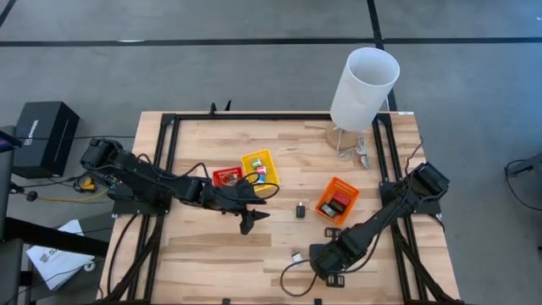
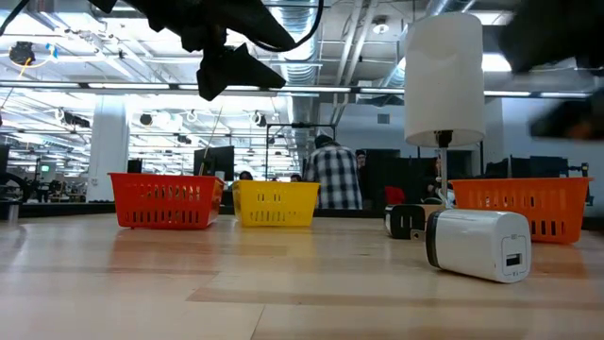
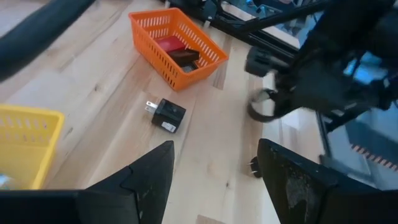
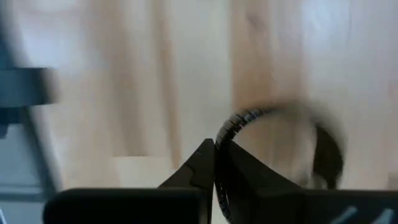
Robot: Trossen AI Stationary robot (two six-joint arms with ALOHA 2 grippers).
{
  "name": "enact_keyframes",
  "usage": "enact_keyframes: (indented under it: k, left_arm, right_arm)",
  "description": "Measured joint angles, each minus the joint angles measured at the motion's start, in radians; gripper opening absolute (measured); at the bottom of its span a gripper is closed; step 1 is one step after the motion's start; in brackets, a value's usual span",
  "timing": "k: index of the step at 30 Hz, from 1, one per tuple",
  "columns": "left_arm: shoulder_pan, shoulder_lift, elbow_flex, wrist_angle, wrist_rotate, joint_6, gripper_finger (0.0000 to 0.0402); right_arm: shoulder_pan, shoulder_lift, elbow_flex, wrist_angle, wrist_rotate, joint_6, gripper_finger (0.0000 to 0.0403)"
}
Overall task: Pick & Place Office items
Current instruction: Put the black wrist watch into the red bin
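My right gripper (image 4: 215, 144) stands near the table's front right (image 1: 324, 264), pointing down, shut on a black ribbed ring (image 4: 280, 134). The left wrist view shows that ring (image 3: 261, 107) under the right arm. My left gripper (image 1: 251, 219) hovers open above the table's middle, holding nothing (image 3: 216, 149). A black plug block (image 1: 301, 210) lies flat on the wood between the trays. A white plug block (image 1: 298, 254) lies on its side near the front (image 2: 477, 244). My right gripper pinches the ring's band (image 4: 225, 132) between its two fingertips, at one side of the loop. The fingers come from above, pointing down. The rest of the loop stands out to one side of them; whether it is off the wood cannot be told.
A red tray (image 1: 226, 176) and a yellow tray (image 1: 259, 167) stand by my left gripper. An orange tray (image 1: 337, 199) with a few items sits at the right. A tall white cylinder (image 1: 364, 89) stands at the far right. Small black pieces (image 1: 332, 231) near the right arm are parts of its gripper.
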Motion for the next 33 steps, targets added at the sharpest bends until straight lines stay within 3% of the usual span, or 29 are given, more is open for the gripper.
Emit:
enact_keyframes:
  k: [7, 13, 16, 20, 25, 29, 33]
  left_arm:
    - [0.000, 0.000, 0.000, 0.015, -0.001, 0.243, 0.0227]
    - [0.000, 0.000, 0.000, 0.021, -0.001, 0.361, 0.0227]
    - [0.000, 0.000, 0.000, 0.028, -0.001, 0.367, 0.0227]
    - [-0.002, 0.000, 0.000, 0.039, -0.001, 0.369, 0.0227]
    - [-0.026, 0.000, 0.000, 0.072, -0.001, 0.468, 0.0225]
    - [-0.042, 0.000, 0.000, 0.135, -0.020, 0.564, 0.0213]
    - [-0.040, 0.000, 0.000, 0.159, -0.111, 0.679, 0.0196]
  right_arm:
    - [-0.017, -0.005, 0.175, -0.138, 0.038, -0.302, 0.0009]
    - [-0.051, -0.120, 0.236, -0.336, 0.239, -0.515, 0.0011]
    - [-0.080, -0.225, 0.204, -0.296, 0.338, -0.604, 0.0008]
    - [-0.141, -0.392, 0.028, 0.022, 0.359, -0.801, 0.0010]
    - [-0.272, -0.550, -0.302, 0.604, 0.211, -0.921, 0.0014]
    - [-0.380, -0.565, -0.489, 0.958, 0.161, -0.898, 0.0014]
    - [-0.466, -0.507, -0.552, 1.191, 0.143, -0.822, 0.0014]
